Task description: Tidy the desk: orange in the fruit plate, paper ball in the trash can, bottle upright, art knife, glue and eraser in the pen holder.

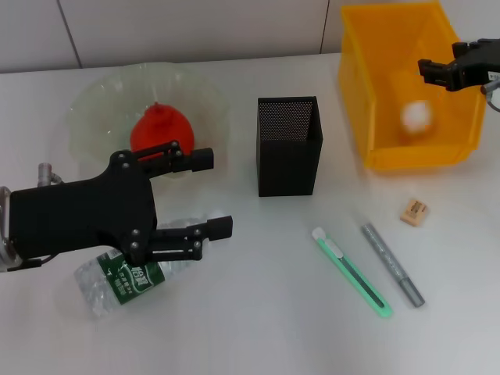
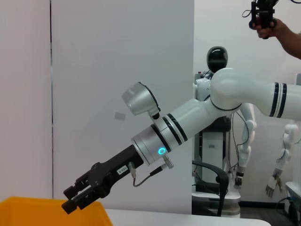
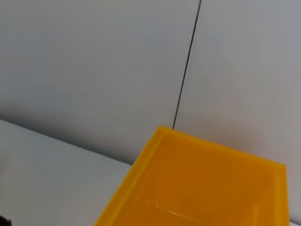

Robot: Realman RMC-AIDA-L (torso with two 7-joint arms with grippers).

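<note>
The orange (image 1: pixel 160 130) lies in the clear green fruit plate (image 1: pixel 94 109) at the back left. In front of the plate, the plastic bottle (image 1: pixel 125 279) with a green label lies on its side. My left gripper (image 1: pixel 216 194) hovers just above it, open and empty. The paper ball (image 1: pixel 416 116) sits blurred inside the yellow trash can (image 1: pixel 355 94). My right gripper (image 1: pixel 431 73) hangs open over the can's right rim, and also shows as the right gripper (image 2: pixel 71 199) above the trash can (image 2: pixel 47 209). The green art knife (image 1: pixel 351 272), grey glue stick (image 1: pixel 391 264) and eraser (image 1: pixel 414 212) lie on the table.
The black mesh pen holder (image 1: pixel 289 145) stands mid-table between the plate and the can. The right wrist view shows the can's inside wall (image 3: pixel 211 188), the table and the wall behind it. A person and other robots stand far behind the table.
</note>
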